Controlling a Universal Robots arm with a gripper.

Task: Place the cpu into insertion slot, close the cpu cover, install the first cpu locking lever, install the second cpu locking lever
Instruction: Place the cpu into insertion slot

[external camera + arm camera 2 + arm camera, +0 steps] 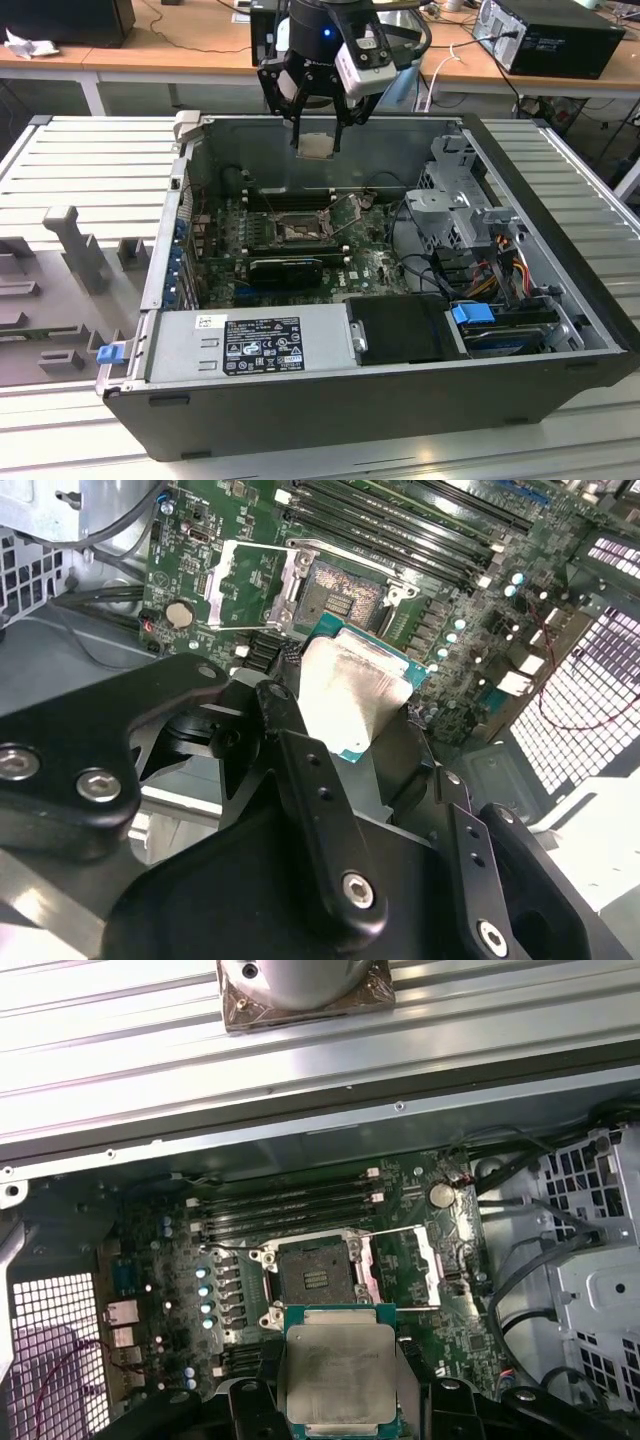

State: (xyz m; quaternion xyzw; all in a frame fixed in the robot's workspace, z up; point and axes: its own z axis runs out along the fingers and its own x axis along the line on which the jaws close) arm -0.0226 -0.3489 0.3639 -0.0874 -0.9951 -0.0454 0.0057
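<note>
Walls of the open computer case [300, 405] enclose a green motherboard [372, 262], a black expansion card [285, 268] and a grey power supply [250, 345] at the near side. On the board the insertion slot [312, 1273] sits bare, its pin field uncovered, with the cpu cover [433, 1268] flipped open beside it. The gripper [318, 138] clamps the cpu [317, 146] by its edges, metal face showing in both wrist views, above the case and well apart from the slot.
</note>
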